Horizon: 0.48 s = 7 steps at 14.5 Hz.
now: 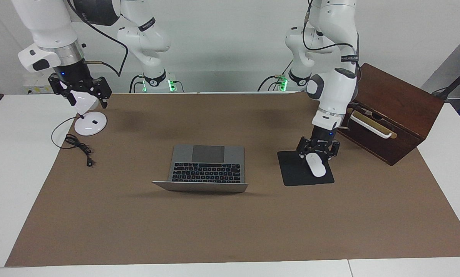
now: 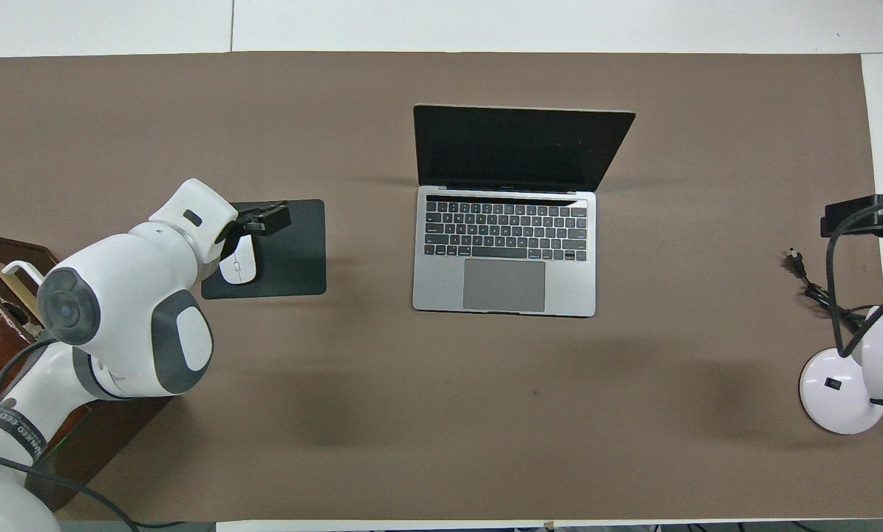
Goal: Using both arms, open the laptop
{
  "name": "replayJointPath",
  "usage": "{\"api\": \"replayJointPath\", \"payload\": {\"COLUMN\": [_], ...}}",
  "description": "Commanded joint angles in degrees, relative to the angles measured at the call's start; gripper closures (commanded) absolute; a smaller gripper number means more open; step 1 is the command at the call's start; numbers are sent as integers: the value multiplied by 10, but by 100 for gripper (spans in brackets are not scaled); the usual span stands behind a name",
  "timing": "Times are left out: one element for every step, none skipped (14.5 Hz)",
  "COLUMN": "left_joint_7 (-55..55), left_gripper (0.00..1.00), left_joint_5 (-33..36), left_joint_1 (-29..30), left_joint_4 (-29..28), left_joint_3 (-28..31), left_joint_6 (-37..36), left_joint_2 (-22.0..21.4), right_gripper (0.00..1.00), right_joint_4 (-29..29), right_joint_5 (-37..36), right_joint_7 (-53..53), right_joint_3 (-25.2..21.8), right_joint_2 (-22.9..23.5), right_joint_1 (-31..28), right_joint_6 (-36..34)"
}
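The laptop [image 1: 208, 167] stands open in the middle of the brown mat [image 1: 230, 231], and its dark screen faces the robots. The keyboard and the grey trackpad are uncovered, and the trackpad edge is the edge closest to the robots. No gripper touches the laptop. The left gripper [image 1: 317, 151] hangs low over the black mouse pad [image 1: 291, 171], which lies beside the laptop toward the left arm's end of the table. This gripper points down, directly above the white mouse [image 1: 316, 166] at the end of the mouse that is farther from the robots. Its jaws are spread wide, one finger on each side of that end of the mouse, and they grasp nothing; I cannot tell whether a finger touches the mouse. The right gripper [image 1: 84, 96] is raised in the air beyond the white desk lamp [image 1: 87, 115] as seen from the robots, at the right arm's end of the table and well apart from the laptop. Its fingers also point down and stand apart, with the lamp's head seen between them, and they hold nothing. The black cable [image 1: 77, 145] of the lamp lies on the mat beside the lamp base. A brown wooden box [image 1: 391, 104] with a white handle stands near the mouse pad, at the left arm's end.
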Motion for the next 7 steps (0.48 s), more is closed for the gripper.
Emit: {"api": "replayJointPath", "payload": {"left_joint_7": [7,7,7,7,8,9,9], "left_gripper": [0,0,0,0,0,0,0], "left_joint_5": [-2,3,14,42,75,99,123], "left_joint_1": [58,76,86,96,106,112,116], "left_joint_4": [88,134,167,189,213,238,260], "left_joint_3": [-4,-4,-4,-4,-1,-1,0], "left_joint_6": [-174,-247,-302,-343,-381,-424,-464], "left_joint_2": [-7,-5,-5,-8,-9,-11,-17], "right_gripper": [0,0,0,0,0,0,0], "right_joint_4": [-9,-12,-15,-9,-5,-1,4], "right_joint_5": [-1,6,15,22,31,33,37], "right_joint_7": [-15,-14,-13,-13,-13,-9,-6], "right_joint_3": [3,3,3,2,2,-2,-3], "right_joint_2": [0,-1,-2,-1,-1,-3,-3], "right_joint_1": [-15,-17,-19,-20,-21,-20,-19], "right_joint_6": [-14,-28,-37,-51,-65,-73,-81]}}
